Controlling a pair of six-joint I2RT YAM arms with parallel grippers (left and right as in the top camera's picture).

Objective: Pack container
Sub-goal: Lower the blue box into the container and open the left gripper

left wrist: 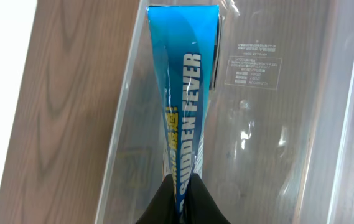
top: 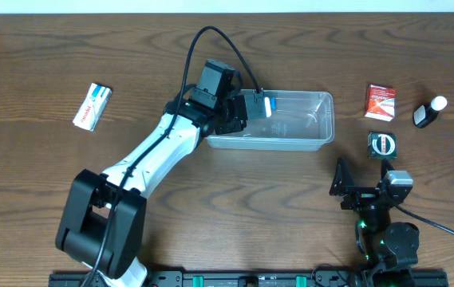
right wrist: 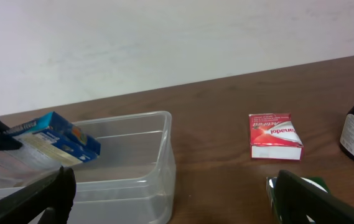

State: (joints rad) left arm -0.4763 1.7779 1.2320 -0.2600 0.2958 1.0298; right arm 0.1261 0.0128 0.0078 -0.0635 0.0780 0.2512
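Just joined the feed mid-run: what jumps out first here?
The bright blue box pinched in the left claw, held tilted over one end of the clear container, which looks otherwise empty. After that, the red box and dark bottle on the table past the container's other end, and a white box alone on the opposite side.

Clear rimmed container [top: 310, 127] upright mid-table, blue box [top: 268, 105] tilted, seemingly above its floor.

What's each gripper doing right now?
Left gripper: closed, holding the blue box.
Right gripper: open, holding nothing.
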